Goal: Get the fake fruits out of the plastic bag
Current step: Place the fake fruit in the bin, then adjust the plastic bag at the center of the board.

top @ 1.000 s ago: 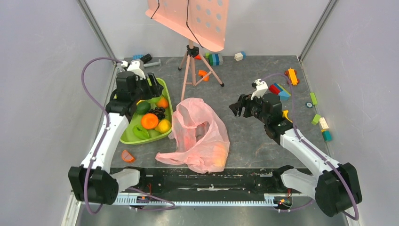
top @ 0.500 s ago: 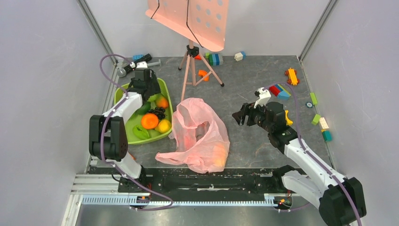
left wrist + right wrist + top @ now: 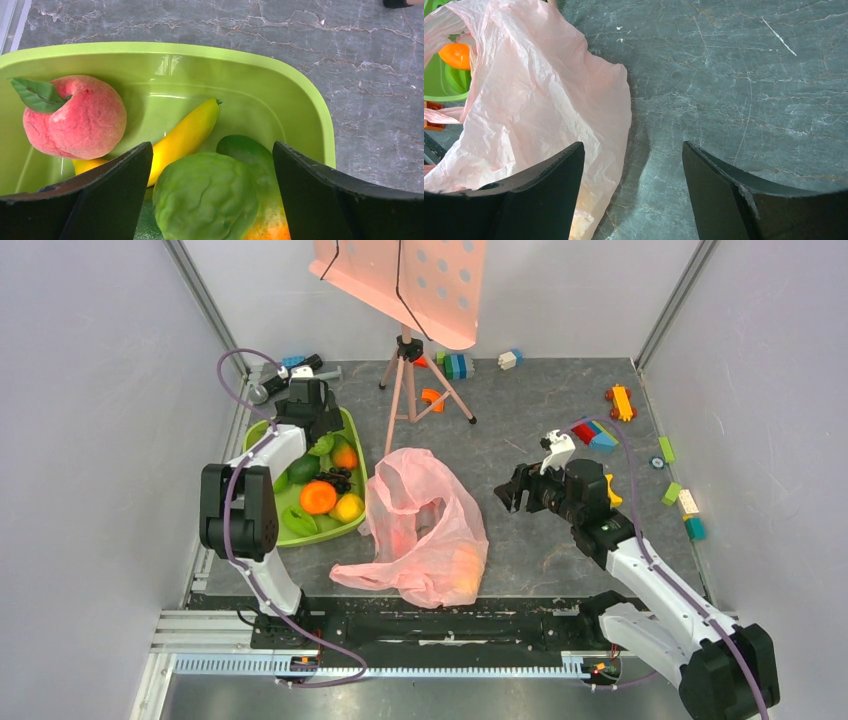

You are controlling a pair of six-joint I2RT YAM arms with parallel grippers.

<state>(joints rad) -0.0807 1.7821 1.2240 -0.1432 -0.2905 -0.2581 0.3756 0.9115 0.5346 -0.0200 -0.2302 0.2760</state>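
Observation:
The pink plastic bag (image 3: 425,525) lies crumpled in the middle of the table, and a yellowish fruit (image 3: 466,568) shows through its near end. Left of it is a green tray (image 3: 268,534) holding several fake fruits. My left gripper (image 3: 318,428) hovers over the tray's far end, open. A bumpy green fruit (image 3: 205,195) rests between its fingers on a mango (image 3: 267,220), beside a banana (image 3: 187,132) and a peach (image 3: 75,117). My right gripper (image 3: 512,490) is open and empty over bare table, just right of the bag's edge (image 3: 539,100).
A pink perforated panel (image 3: 420,280) on a tripod (image 3: 408,380) stands behind the bag. Toy blocks (image 3: 590,430) and small toys are scattered along the back and right side. An orange piece (image 3: 272,570) lies near the tray's front corner. Grey walls enclose the table.
My left arm folded up and its gripper came down over the tray's far end, opening wider around the green fruit. The right gripper drifted slightly nearer. The bag has not moved.

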